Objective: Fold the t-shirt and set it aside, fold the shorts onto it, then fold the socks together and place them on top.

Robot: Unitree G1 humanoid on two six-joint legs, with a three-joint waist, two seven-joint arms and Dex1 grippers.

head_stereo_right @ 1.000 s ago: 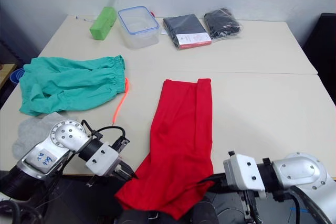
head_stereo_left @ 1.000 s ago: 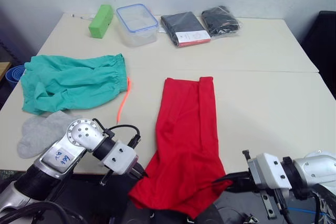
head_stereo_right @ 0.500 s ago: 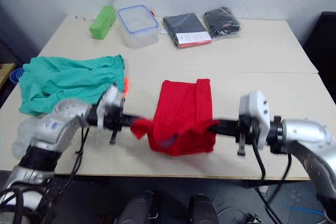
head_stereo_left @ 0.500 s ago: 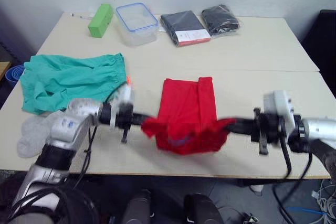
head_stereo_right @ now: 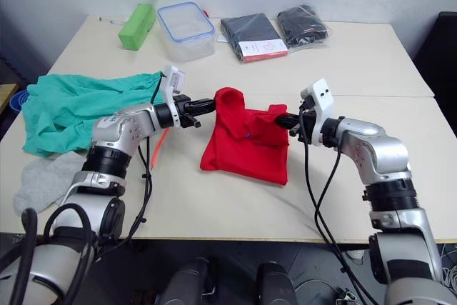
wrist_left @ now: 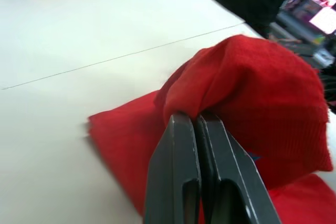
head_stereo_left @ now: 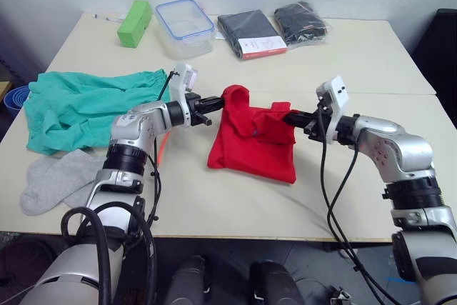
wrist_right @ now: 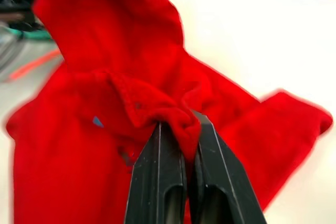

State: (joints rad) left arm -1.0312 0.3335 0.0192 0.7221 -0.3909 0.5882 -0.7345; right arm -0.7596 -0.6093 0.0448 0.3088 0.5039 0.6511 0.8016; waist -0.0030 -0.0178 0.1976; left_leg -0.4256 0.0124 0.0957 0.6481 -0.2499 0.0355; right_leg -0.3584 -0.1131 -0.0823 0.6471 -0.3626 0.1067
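At the far edge of the bench point(head_stereo_left: 371, 55), in the head views, you have a clear plastic container point(head_stereo_left: 185, 28) with a blue rim; nothing can be made out inside it. Beside it sit a green block point(head_stereo_left: 135, 23) and two black packaged garments point(head_stereo_left: 251, 34). The t-shirt point(head_stereo_left: 253, 141) lies folded over mid-bench, its two upper corners lifted. Your left gripper point(head_stereo_left: 212, 103) is clamped on one corner and your right gripper point(head_stereo_left: 289, 117) on the other. The shorts point(head_stereo_left: 78, 108) are spread to the left, the orange drawstring point(head_stereo_left: 163, 142) partly hidden behind the left arm. The socks point(head_stereo_left: 50, 180) lie in front of the shorts at the bench's near-left edge.

In the left wrist view, the fingers point(wrist_left: 178, 177) are pressed together on a bunched red fold of the t-shirt; the background past it is blurred.

In the right wrist view, the fingers point(wrist_right: 157, 177) pinch a rolled red hem, and a small blue label point(wrist_right: 97, 121) shows on the cloth.
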